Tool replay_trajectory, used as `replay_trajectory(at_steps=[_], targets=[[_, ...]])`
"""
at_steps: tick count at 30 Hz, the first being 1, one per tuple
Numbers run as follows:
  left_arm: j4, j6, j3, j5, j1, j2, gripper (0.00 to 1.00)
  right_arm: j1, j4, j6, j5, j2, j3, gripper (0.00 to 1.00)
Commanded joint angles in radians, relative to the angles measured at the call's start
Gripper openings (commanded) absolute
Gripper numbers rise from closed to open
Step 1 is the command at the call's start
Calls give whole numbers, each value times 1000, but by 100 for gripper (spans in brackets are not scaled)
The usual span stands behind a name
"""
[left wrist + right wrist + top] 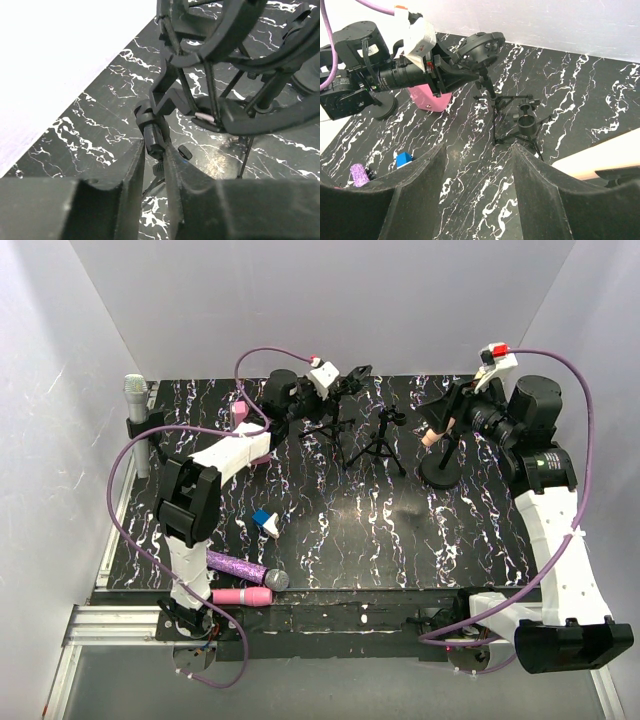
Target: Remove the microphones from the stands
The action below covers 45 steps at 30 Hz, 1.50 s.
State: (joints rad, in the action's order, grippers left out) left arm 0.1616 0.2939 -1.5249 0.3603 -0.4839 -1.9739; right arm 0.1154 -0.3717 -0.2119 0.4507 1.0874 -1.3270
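Note:
A peach-coloured microphone [431,437] sits tilted on a black stand with a round base [441,473] at the right. My right gripper [450,412] hovers just above it, open and empty. In the right wrist view the microphone's pale body [587,160] lies outside the right finger, not between the jaws of my right gripper [479,147]. My left gripper [345,388] is at the tripod stand with an empty shock mount [355,380]. In the left wrist view my left gripper [155,150] is closed on the stand's black stem [151,135] below the mount [225,30].
A small tripod with an empty clip [385,435] stands mid-table. A silver microphone [135,395] stands in a holder at the left edge. A purple glitter microphone [240,568] and a pink one [240,596] lie front left. A blue block [263,519] and a pink object [427,100] sit nearby.

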Motion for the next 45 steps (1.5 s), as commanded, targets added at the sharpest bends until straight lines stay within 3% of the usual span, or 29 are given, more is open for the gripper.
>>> replay_trajectory(at_steps=[1,7,18,30,32,35,38,45], targets=[[1,7,-9,58,4,20,17,-14,30,-14,-9,-21,0,61],[-11,-19,-3,63,11,14,0,-22,30,-27,-4,-11,11,61],[-69,-131,19,54,53,-42,0,-29,20,-44,5,5,23,61],[-97,-144,60,115,56,-46,1,-36,14,-44,6,9,22,60],[-74,-171,60,95,56,-39,29,-40,13,-38,8,9,14,61],[-39,-190,45,86,56,-17,54,-43,10,-32,31,6,-17,61],[-59,-191,17,65,56,15,70,-45,-16,-37,54,17,-93,61],[-131,-157,91,-10,56,211,80,-72,-219,17,-24,3,-270,62]])
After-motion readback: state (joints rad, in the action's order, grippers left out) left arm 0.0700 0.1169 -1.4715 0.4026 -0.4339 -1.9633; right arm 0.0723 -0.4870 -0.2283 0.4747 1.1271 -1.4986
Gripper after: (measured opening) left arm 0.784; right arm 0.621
